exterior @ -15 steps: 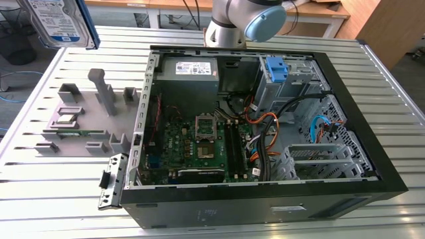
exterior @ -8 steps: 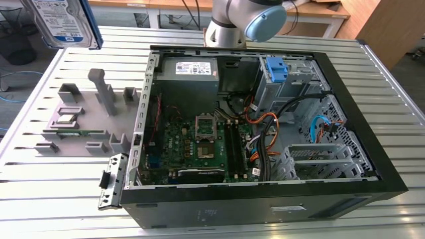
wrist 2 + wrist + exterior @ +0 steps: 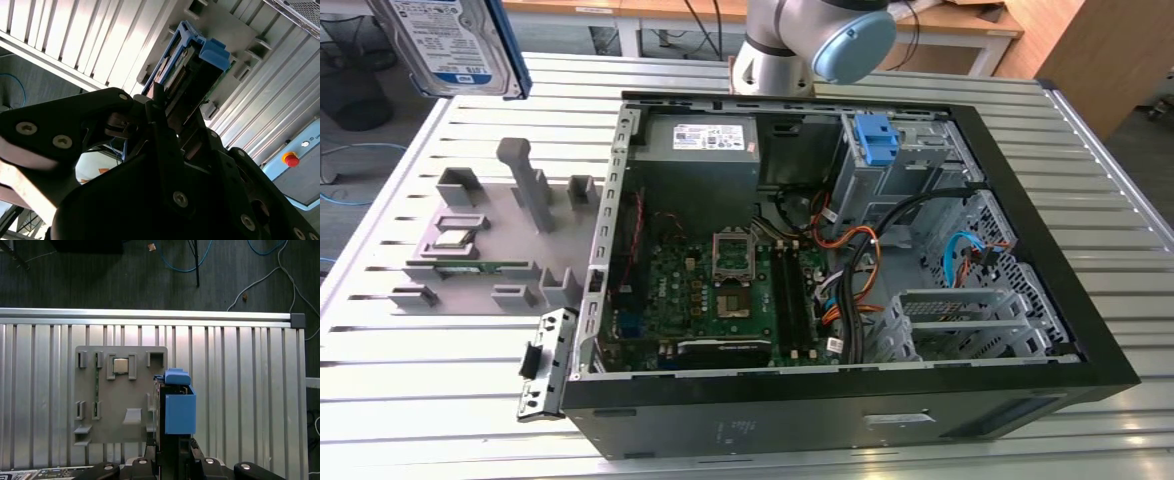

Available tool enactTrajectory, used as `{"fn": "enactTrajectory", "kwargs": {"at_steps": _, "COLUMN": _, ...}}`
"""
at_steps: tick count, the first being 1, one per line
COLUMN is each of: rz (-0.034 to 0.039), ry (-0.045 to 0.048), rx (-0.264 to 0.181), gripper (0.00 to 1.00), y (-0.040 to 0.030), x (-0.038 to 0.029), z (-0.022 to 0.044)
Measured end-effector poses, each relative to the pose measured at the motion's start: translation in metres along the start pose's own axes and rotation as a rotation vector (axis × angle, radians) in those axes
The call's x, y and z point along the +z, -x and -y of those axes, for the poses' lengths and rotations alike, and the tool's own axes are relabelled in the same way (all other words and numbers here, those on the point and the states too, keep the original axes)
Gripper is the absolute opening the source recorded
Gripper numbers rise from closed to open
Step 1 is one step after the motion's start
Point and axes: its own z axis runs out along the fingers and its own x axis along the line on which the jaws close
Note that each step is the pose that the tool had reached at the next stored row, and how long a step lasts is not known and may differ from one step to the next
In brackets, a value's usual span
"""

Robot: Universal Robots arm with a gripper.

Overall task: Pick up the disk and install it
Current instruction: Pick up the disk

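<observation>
Disk (image 3: 454,50) (white-and-blue label (image 3: 438,28)), held aloft in jaws, above grey fixture (image 3: 494,240)

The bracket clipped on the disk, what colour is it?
Blue. The bracket on the disk shows best in the first wrist view.

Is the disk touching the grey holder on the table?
Apart. In the exterior view the disk hangs high in the air, and bare table slats show between its lower edge and the grey holder below.
</observation>
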Motion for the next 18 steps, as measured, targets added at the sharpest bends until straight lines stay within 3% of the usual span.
{"fn": "enactTrajectory", "kwargs": {"at_steps": 18, "rz": -0.0001, "ry": 0.0001, "rx": 0.000, "gripper": 0.35, "y": 0.0005, "x": -0.0057, "z": -0.0001}}
